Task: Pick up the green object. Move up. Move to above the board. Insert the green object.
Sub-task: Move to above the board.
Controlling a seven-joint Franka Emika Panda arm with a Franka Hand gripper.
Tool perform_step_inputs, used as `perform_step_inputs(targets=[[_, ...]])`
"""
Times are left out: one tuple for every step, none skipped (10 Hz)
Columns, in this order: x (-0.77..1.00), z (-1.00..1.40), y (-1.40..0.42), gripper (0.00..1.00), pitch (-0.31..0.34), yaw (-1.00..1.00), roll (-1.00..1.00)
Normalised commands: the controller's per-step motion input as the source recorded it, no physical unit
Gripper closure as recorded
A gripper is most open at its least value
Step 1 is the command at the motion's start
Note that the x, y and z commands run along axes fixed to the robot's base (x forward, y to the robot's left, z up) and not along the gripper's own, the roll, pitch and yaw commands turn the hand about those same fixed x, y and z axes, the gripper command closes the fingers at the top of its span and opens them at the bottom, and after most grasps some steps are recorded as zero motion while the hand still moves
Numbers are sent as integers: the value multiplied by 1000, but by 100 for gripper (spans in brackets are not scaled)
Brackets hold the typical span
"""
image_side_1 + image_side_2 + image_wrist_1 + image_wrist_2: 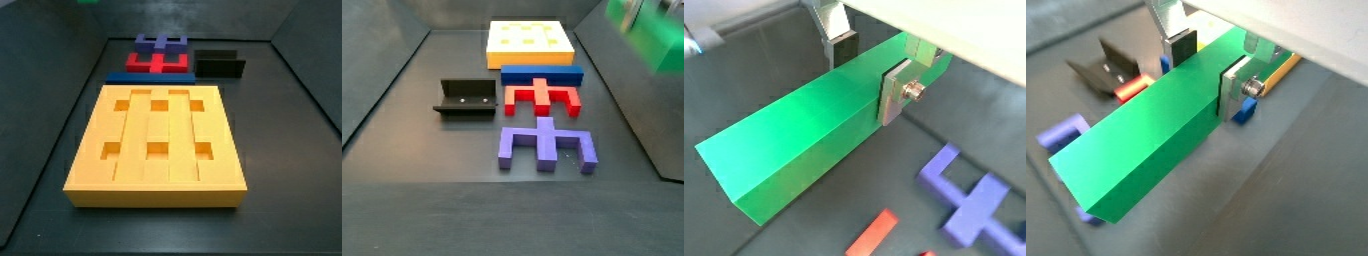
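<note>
The green object (804,145) is a long plain green bar, seen in both wrist views (1146,150). My gripper (869,75) is shut on it near its middle, a silver finger plate (895,92) against one side and a dark pad (842,48) against the other. It shows the same way in a wrist view (1209,75). In a side view the bar (652,38) hangs blurred in the air at the right, off the floor, beside the blocks. The yellow board (158,140) with six square holes lies flat on the floor, also in a side view (529,40), away from the bar.
A blue bar (540,75), a red notched block (543,97) and a purple notched block (543,145) lie in a row beside the board. The dark fixture (465,97) stands next to them. Below the bar, the purple block (971,195) and fixture (1106,65) show.
</note>
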Motion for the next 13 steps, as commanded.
perform_step_inputs(targets=[[8, 1400, 4, 100, 74, 4, 21], [-4, 897, -7, 100, 83, 6, 6], [4, 519, 1, 100, 63, 5, -10], [17, 205, -3, 100, 52, 2, -13], [758, 193, -1400, 100, 291, -85, 37], [753, 177, -1400, 100, 304, -78, 54], [799, 170, -1400, 100, 334, -12, 75], [826, 178, -1400, 100, 312, -5, -5], [827, 188, -1400, 100, 266, 3, -5], [824, 193, -1400, 100, 181, 8, 4], [843, 196, -1400, 100, 142, 10, -3], [855, 202, -1400, 100, 136, 10, -8], [895, 206, -1400, 100, 155, 11, 18]])
